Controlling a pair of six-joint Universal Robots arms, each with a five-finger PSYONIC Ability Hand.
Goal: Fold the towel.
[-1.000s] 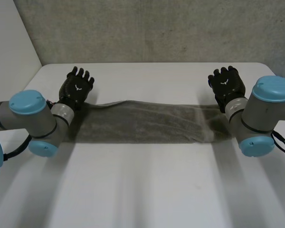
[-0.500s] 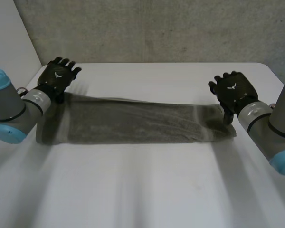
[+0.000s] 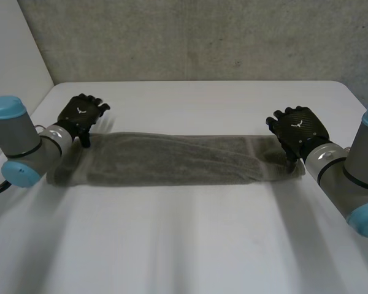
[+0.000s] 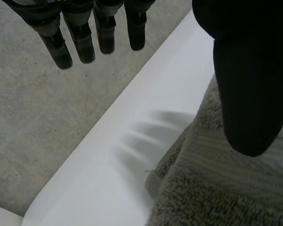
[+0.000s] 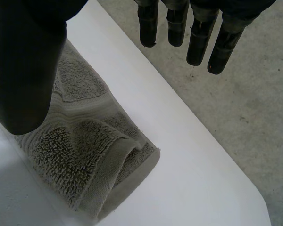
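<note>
**Towel ends unsecured: risk of a missed or partial grasp**

Status. The towel (image 3: 172,160) lies flat on the table (image 3: 190,245) as a long narrow band running side to side, apparently already doubled lengthwise. My left robot hand (image 3: 81,116) hangs over the far corner of its left end. My right robot hand (image 3: 297,128) hangs over its right end. Both are spread wide and hold nothing: in each wrist view the fingers (image 4: 80,42) (image 5: 198,37) point straight out, with the thumb (image 4: 250,84) (image 5: 28,61) well apart from them.

Finding 1, left end. My left fingers sit past the towel's far edge, over bare table and the table's rim, and only the thumb is above cloth. If I close from here, I judge the fingers may rake the table and catch little or no towel.

Finding 2, right end. The corner below my right robot hand is rolled into a thick doubled lip. A shallow pinch may take the top layer alone, so the lower layer would stay behind and the existing fold would peel open.

Finding 3, symmetry. If one end is gripped well and the other poorly, the band would skew or sag when lifted, and the next fold would land crooked.
</note>
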